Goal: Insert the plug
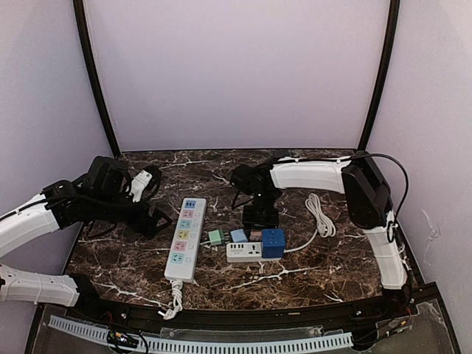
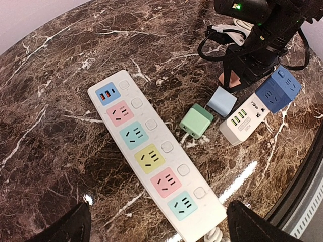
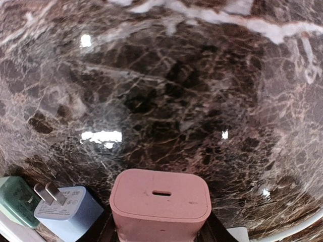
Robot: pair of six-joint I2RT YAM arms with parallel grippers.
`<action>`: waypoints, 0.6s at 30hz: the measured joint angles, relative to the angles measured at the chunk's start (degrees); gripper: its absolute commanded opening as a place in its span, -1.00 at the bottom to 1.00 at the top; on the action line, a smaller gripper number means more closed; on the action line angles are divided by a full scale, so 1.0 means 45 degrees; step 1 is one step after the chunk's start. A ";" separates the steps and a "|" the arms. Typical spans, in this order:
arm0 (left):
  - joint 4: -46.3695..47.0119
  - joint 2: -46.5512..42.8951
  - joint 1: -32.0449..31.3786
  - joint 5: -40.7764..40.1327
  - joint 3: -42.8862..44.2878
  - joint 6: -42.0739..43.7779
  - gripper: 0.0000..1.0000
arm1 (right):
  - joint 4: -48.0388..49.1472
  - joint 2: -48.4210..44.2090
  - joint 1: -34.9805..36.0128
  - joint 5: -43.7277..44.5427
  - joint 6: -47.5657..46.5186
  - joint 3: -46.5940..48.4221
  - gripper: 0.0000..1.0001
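On the bench (image 1: pixel 295 276), a dark brown marble top with white veining and glossy light spots. Pale lilac walls enclose it on three sides, and two black poles rise at the rear corners.

Item 1: pink plug (image 3: pixel 160 201), a rounded block with one oval slot on the face turned to the right wrist camera. It is pinched between the fingers of the right gripper (image 3: pixel 160 227) and sits just right of the light blue adapter (image 2: pixel 222 102). Its prongs are not visible.

Item 2: long white power strip (image 1: pixel 184 240), lying lengthwise left of centre. It has a blue USB panel at the far end, then pink, teal, yellow, pink and teal sockets, each with a white button beside it.

Item 3: left gripper (image 1: pixel 147 219), just left of the strip, jaws spread wide. Its black fingertips (image 2: pixel 70 227) frame the strip's near end in the left wrist view, and it holds nothing.

Item 4: green adapter (image 2: pixel 197 121), beside the light blue adapter, between the strip and the small white socket block (image 2: pixel 245 120).

Item 5: blue cube socket (image 2: pixel 278 89), touching the right end of the white block.

Item 6: white cable (image 1: pixel 319 214), looped to the right of the right gripper.

Markings: small print on the white block and on the light blue adapter, too small to read. No brand is legible.
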 measured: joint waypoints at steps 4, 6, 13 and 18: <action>0.0005 0.0005 0.0000 0.0000 0.0000 0.0000 0.87 | 0.0044 0.0000 0.0000 -0.0039 0.0000 -0.0005 -0.44; 0.0005 0.0005 0.0000 0.0000 0.0000 0.0000 0.87 | 0.0049 0.0000 0.0000 -0.0029 -0.0063 0.0000 -0.56; -0.0005 0.0005 0.0000 0.0000 0.0000 0.0000 0.87 | 0.0058 0.0000 0.0010 0.0355 -0.0782 0.0165 -0.77; -0.0306 0.0107 0.0000 -0.0262 0.0325 -0.0005 0.88 | 0.0301 -0.0034 0.0005 0.0947 -0.1836 0.0821 -0.90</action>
